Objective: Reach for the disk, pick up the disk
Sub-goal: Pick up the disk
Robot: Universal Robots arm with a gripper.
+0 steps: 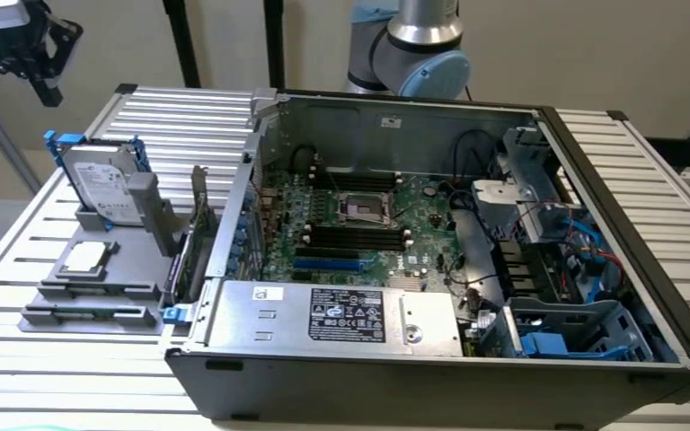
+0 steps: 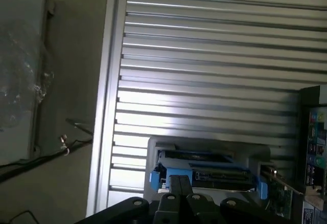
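The disk (image 1: 96,182) is a silver-grey hard drive with a white label in a blue carrier. It stands tilted on edge in a grey holder (image 1: 141,211) at the exterior view's left, on the slatted table. My black gripper (image 1: 48,88) hangs high above it and a little further to the exterior view's left, well clear of it. In the wrist view the gripper (image 2: 179,184) has its two fingers pressed together, shut with nothing between them. Just past the fingertips I see the disk (image 2: 204,173) edge-on with its blue carrier ends.
An open computer case (image 1: 441,377) fills the table's middle, with a motherboard (image 1: 358,224) and a silver box with a black label (image 1: 345,314). A small silver chip (image 1: 85,258) lies on a grey tray. A card (image 1: 199,215) stands beside the holder. The arm's base (image 1: 411,45) rises behind the case.
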